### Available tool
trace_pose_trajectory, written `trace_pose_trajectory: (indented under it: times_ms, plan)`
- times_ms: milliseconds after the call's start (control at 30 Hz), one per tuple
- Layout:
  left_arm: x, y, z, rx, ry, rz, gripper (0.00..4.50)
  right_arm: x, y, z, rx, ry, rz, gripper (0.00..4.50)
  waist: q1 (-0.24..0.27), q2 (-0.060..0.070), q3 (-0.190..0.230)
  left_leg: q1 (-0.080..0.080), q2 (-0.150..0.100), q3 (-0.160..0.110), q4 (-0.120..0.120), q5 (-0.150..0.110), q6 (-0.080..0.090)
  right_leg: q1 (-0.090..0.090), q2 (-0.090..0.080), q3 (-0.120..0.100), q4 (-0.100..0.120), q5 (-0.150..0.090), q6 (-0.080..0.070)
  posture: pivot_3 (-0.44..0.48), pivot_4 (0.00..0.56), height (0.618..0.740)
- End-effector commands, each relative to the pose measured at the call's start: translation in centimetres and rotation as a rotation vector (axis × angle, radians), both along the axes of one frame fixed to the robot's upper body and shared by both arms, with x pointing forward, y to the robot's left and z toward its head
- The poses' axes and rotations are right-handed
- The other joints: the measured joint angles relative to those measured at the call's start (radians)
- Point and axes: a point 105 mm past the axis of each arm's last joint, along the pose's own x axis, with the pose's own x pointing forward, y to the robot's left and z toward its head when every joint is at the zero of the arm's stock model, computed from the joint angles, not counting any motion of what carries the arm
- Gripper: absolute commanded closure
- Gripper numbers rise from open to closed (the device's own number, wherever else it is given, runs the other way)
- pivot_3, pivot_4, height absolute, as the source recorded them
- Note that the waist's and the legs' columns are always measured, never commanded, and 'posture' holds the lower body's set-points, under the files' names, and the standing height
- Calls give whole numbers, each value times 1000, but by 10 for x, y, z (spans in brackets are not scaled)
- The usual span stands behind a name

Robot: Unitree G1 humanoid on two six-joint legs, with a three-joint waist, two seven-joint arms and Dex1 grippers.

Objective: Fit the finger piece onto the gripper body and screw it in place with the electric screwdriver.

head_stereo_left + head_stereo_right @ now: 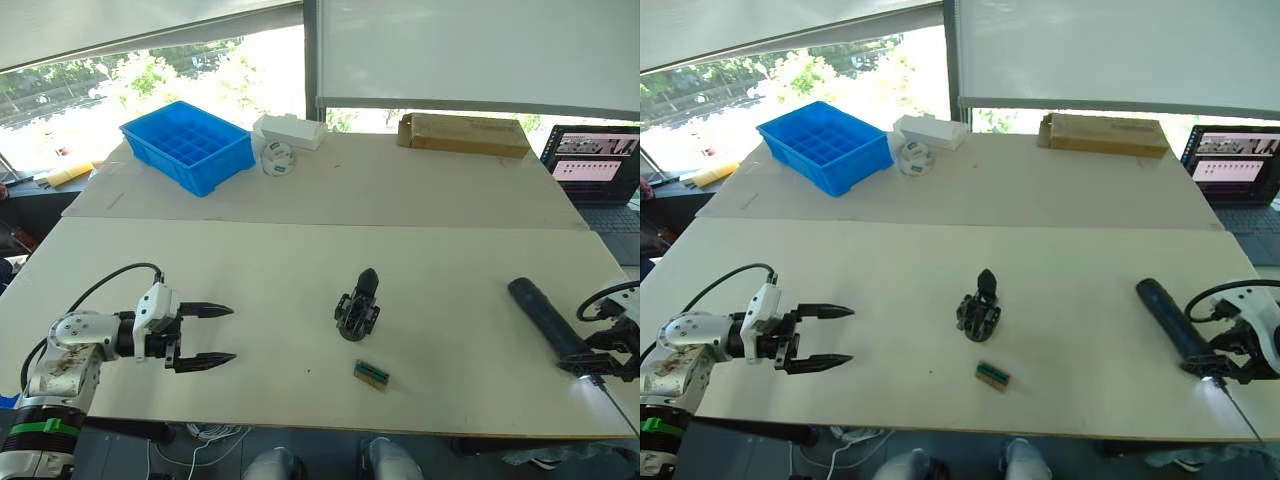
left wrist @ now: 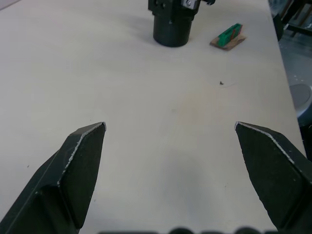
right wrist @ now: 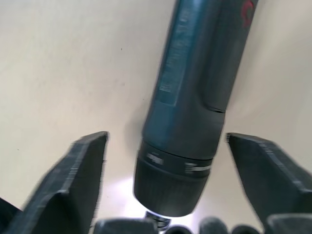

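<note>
Nearest the table's front edge, the small green-and-tan block lies flat on the pale table, just in front of and slightly right of the gripper body. That body is a black blocky assembly standing near the middle of the board, with one pointed black finger sticking up and away from its top; in the left wrist view its round base sits on the table with the block close beside it. At the right edge lies the electric screwdriver, a long dark cylinder laid at an angle, its thick rear end pointing away and its bit end toward the front corner, where a bright spot of light falls on the table. The right gripper sits over the bit end with its fingers spread wide on either side of the tool's collar, a gap showing on both sides, so it is not gripping it; a red mark shows farther up the barrel. The left gripper hovers over the table at the left, well apart from the gripper body, its two black fingers held wide apart and holding nothing, the forearm lying low and level, pointing toward the centre. Farther back stand a blue compartment tray, a white box, a cardboard box and a laptop.
</note>
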Motion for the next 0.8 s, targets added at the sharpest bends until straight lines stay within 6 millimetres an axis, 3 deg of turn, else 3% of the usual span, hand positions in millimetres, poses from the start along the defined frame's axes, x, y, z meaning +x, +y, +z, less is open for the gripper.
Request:
trace_pose_trajectory:
  times_ms: [33,100,200,367,433,533,800]
  plan:
    - [7,11,13,17,-67,57,0,2,-12,39,-51,-120,2,73,1,0,0,0,0,1,0,0,0,0,1,0,0,0,0,0,150,740]
    - [9,15,16,18,-93,78,0,2,-6,57,-41,-214,61,73,4,0,0,0,0,1,0,0,0,0,2,0,0,0,0,0,150,740]
    - [12,24,18,59,-123,120,0,1,30,84,68,-438,274,73,5,0,0,1,0,2,0,0,0,1,3,0,0,0,1,0,150,740]
    - [14,35,20,118,-167,160,0,-17,80,96,148,-747,546,73,7,-3,0,3,1,1,0,0,-1,3,4,1,-1,-4,7,0,150,740]
    - [16,40,21,135,-181,180,0,-22,105,89,159,-829,640,73,9,-3,0,3,1,2,0,0,-1,2,5,1,0,-4,6,0,150,740]
    - [19,43,22,154,-214,202,0,-31,128,71,133,-866,769,73,12,-3,0,4,0,3,0,0,-1,2,5,2,2,-3,5,0,150,740]
    - [30,40,28,161,-279,228,0,-27,136,48,139,-969,753,73,15,-6,0,9,-1,8,0,0,0,3,4,4,7,-3,3,0,150,740]
